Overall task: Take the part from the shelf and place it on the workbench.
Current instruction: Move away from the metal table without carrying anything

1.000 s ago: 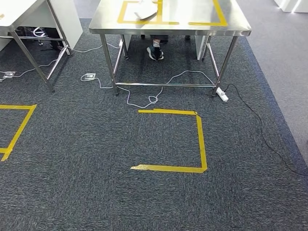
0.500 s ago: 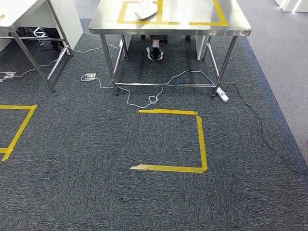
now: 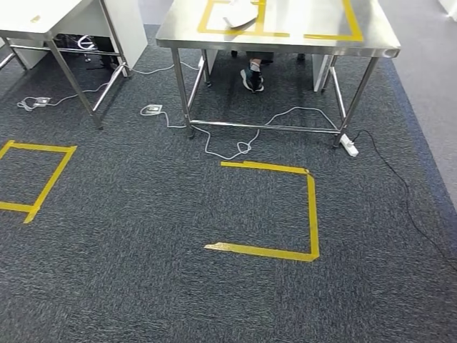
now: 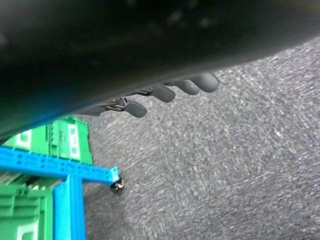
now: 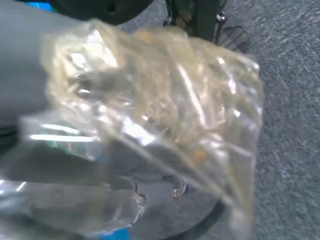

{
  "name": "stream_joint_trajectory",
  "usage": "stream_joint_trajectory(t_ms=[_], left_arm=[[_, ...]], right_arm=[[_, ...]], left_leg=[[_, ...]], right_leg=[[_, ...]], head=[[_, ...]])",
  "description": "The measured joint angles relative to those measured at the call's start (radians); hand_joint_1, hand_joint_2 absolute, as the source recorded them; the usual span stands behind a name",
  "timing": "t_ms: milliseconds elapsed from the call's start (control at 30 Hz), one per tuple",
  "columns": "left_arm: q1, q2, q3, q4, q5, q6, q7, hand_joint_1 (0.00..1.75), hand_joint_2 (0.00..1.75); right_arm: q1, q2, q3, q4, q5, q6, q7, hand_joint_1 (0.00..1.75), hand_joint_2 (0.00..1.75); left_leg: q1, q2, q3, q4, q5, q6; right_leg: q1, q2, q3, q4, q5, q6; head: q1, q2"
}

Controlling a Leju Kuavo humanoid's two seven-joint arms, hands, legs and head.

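The part is a clear plastic bag point(image 5: 158, 100) with small pieces inside, and it looms large and blurred in the right wrist view. My right hand point(image 5: 22, 65) grips it, and the bag hides the fingers. My left hand point(image 4: 170, 92) hangs over the carpet, its dark fingers loosely spread and holding nothing. In the head view the steel workbench point(image 3: 302, 28) stands ahead, marked with yellow tape. A white object point(image 3: 240, 13) lies on its top.
A yellow tape square point(image 3: 311, 214) marks the carpet before the bench. Cables and a power strip point(image 3: 349, 146) lie by its legs, with a person's shoe point(image 3: 252, 78) underneath. Another table point(image 3: 43, 21) stands far left. A blue shelf frame point(image 4: 56, 167) with green bins point(image 4: 68, 140) is behind my left hand.
The whole head picture has shifted right and tilted slightly, so the camera has moved. The workbench and floor tape keep their places relative to each other.
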Motion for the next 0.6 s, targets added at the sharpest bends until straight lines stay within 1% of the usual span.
stream_joint_trajectory(t_ms=[33,67,100,133,167,200,233,267,300,333,367,400,433,467,500,533,567,600], left_arm=[[0.000,0.000,0.000,0.000,0.000,0.000,0.000,0.00,0.00],[0.000,0.001,0.000,0.000,0.000,0.000,0.000,0.00,0.00],[0.002,0.001,0.000,0.000,0.001,0.000,0.002,0.00,0.00],[0.003,0.001,0.000,0.000,0.002,0.000,0.004,0.00,0.00],[0.003,0.001,0.000,0.000,0.003,-0.001,0.007,0.00,0.00],[0.002,0.000,0.000,0.000,0.004,-0.003,0.010,0.00,0.00],[0.001,0.000,0.000,0.000,0.004,-0.004,0.012,0.00,0.00],[0.001,0.000,0.000,0.000,0.003,-0.007,0.014,0.00,0.00],[0.001,0.000,0.000,0.000,0.002,-0.009,0.014,0.00,0.00],[0.003,0.000,0.000,0.000,0.000,-0.010,0.015,0.00,0.00],[0.004,0.000,0.000,-0.001,0.000,-0.012,0.015,0.00,0.00],[0.005,0.000,0.000,-0.001,-0.001,-0.014,0.015,0.00,0.00],[0.005,0.001,0.000,-0.002,-0.001,-0.016,0.015,0.00,0.00],[0.004,0.001,0.000,-0.003,-0.002,-0.018,0.015,0.00,0.00],[0.003,0.001,0.000,-0.004,-0.002,-0.021,0.015,0.00,0.00],[0.002,0.001,0.000,-0.005,-0.003,-0.025,0.015,0.00,0.00],[0.003,0.001,0.000,-0.005,-0.002,-0.029,0.015,0.00,0.00],[0.004,0.001,0.000,-0.006,-0.002,-0.034,0.016,0.00,0.00]], right_arm=[[0.000,0.000,0.000,0.000,0.000,0.000,0.000,0.00,0.00],[0.001,0.000,0.000,0.000,0.000,0.000,0.001,0.00,0.00],[0.000,-0.001,0.000,0.000,0.000,0.000,0.001,0.00,0.00],[-0.001,-0.001,0.000,0.000,0.000,0.000,0.001,0.00,0.00],[-0.001,-0.001,0.000,0.000,0.000,0.001,0.001,0.00,0.00],[-0.001,-0.001,0.000,0.000,0.000,0.001,0.001,0.00,0.00],[0.000,-0.001,0.000,0.000,0.000,0.002,0.001,0.00,0.00],[0.001,-0.001,0.000,0.000,0.000,0.002,0.001,0.00,0.00],[0.002,-0.002,0.000,0.000,0.000,0.001,0.001,0.00,0.00],[0.002,-0.002,0.000,0.000,0.000,0.001,0.001,0.00,0.00],[0.001,-0.002,0.000,0.000,0.000,0.001,0.001,0.00,0.00],[0.000,-0.002,0.000,0.000,0.000,0.002,0.001,0.00,0.00],[-0.002,-0.002,0.000,0.000,0.000,0.003,0.001,0.00,0.00],[-0.004,-0.002,0.000,0.000,0.000,0.004,0.001,0.00,0.00],[-0.005,-0.002,0.000,0.000,0.000,0.004,0.002,0.00,0.00],[-0.006,-0.002,0.000,0.000,0.000,0.005,0.003,0.00,0.00],[-0.008,-0.002,0.000,0.000,0.000,0.004,0.004,0.00,0.00],[-0.009,-0.002,0.000,0.000,0.000,0.002,0.005,0.00,0.00]], left_leg=[[0.001,-0.010,-0.005,0.002,0.002,-0.007],[0.003,-0.021,-0.009,0.003,0.004,-0.014],[0.005,-0.024,-0.012,0.006,0.004,-0.020],[0.005,-0.013,-0.019,0.017,-0.005,-0.026],[0.006,0.005,-0.033,0.047,-0.027,-0.032],[0.007,0.029,-0.056,0.098,-0.059,-0.037],[0.008,0.050,-0.086,0.164,-0.096,-0.042],[0.011,0.059,-0.116,0.231,-0.125,-0.046],[0.013,0.064,-0.136,0.277,-0.139,-0.049],[0.015,0.066,-0.139,0.289,-0.133,-0.051],[0.016,0.070,-0.122,0.259,-0.108,-0.050],[0.017,0.079,-0.089,0.197,-0.072,-0.048],[0.015,0.097,-0.050,0.124,-0.042,-0.045],[0.012,0.114,-0.018,0.062,-0.024,-0.039],[0.008,0.128,0.002,0.023,-0.017,-0.034],[0.005,0.133,0.007,0.009,-0.021,-0.028],[0.003,0.126,0.006,0.006,-0.024,-0.022],[0.004,0.117,0.005,0.005,-0.022,-0.016]], right_leg=[[0.001,0.005,0.003,-0.009,-0.005,-0.004],[0.003,-0.006,0.006,-0.009,-0.003,-0.011],[0.003,-0.018,0.009,-0.010,-0.001,-0.019],[0.002,-0.029,0.011,-0.012,0.003,-0.026],[0.001,-0.041,0.013,-0.014,0.006,-0.033],[0.000,-0.055,0.012,-0.015,0.008,-0.037],[0.001,-0.068,0.010,-0.014,0.008,-0.039],[0.002,-0.082,0.009,-0.014,0.008,-0.040],[0.003,-0.096,0.009,-0.014,0.007,-0.040],[0.003,-0.109,0.009,-0.014,0.006,-0.040],[0.003,-0.120,0.010,-0.014,0.005,-0.039],[0.003,-0.129,0.012,-0.014,0.003,-0.038],[0.004,-0.138,0.015,-0.013,0.001,-0.035],[0.006,-0.145,0.015,-0.012,-0.002,-0.030],[0.009,-0.152,0.014,-0.012,-0.005,-0.025],[0.011,-0.160,0.013,-0.011,-0.008,-0.019],[0.012,-0.168,0.016,-0.012,-0.010,-0.013],[0.010,-0.171,0.019,-0.011,-0.013,-0.008]], head=[[-0.001,0.000],[-0.001,0.000],[0.000,0.000],[-0.002,0.000],[-0.006,0.000],[-0.010,0.000],[-0.013,0.000],[-0.014,0.000],[-0.014,0.000],[-0.014,0.000],[-0.014,0.000],[-0.014,0.000],[-0.014,0.000],[-0.015,0.000],[-0.014,0.000],[-0.013,0.000],[-0.013,0.000],[-0.013,0.000]])
